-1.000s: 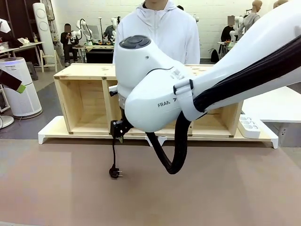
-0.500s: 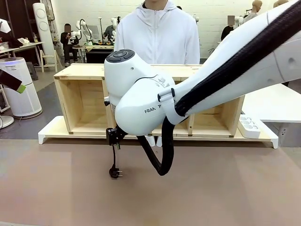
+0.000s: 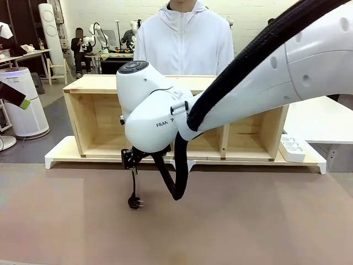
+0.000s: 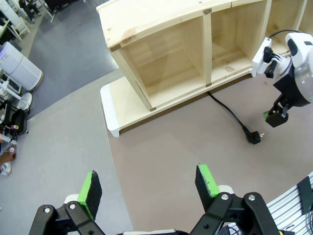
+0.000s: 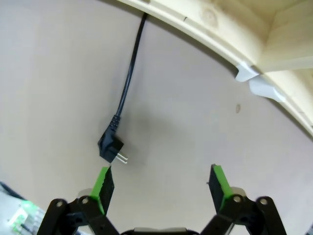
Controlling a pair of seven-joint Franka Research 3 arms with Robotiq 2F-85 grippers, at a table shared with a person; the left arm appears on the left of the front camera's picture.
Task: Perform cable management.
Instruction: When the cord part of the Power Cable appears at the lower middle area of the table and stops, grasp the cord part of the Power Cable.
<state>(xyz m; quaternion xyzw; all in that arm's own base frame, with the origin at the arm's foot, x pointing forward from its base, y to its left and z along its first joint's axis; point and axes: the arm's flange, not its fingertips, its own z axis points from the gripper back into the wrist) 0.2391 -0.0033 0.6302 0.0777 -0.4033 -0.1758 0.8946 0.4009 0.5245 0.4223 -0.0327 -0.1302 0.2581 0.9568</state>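
Observation:
The cable [image 3: 133, 185] is a thin black cord that comes out from under the wooden shelf [image 3: 99, 84] and ends in a small two-pin plug [image 3: 134, 203] lying on the brown table. My right gripper [image 3: 129, 160] hangs well above the cord near the shelf's front edge, not touching it. In the right wrist view the right gripper [image 5: 161, 183] is open and empty, with the plug [image 5: 110, 145] just beyond its left pad [image 5: 104, 182]. High over the table's left side, my left gripper [image 4: 147, 185] is open and empty; from there the cable [image 4: 230, 111] and the right gripper [image 4: 275, 116] show far off.
The shelf lies on a low white-footed board [image 3: 60, 152], its open compartments facing me. A white power strip [image 3: 292, 148] rests at the board's right end. A person in a white hoodie [image 3: 185, 38] stands behind the shelf. The thick black hose [image 3: 174, 176] loops under the right wrist.
The right arm has swung left and a little lower, bringing its gripper closer over the cord. The plug and cord have not moved.

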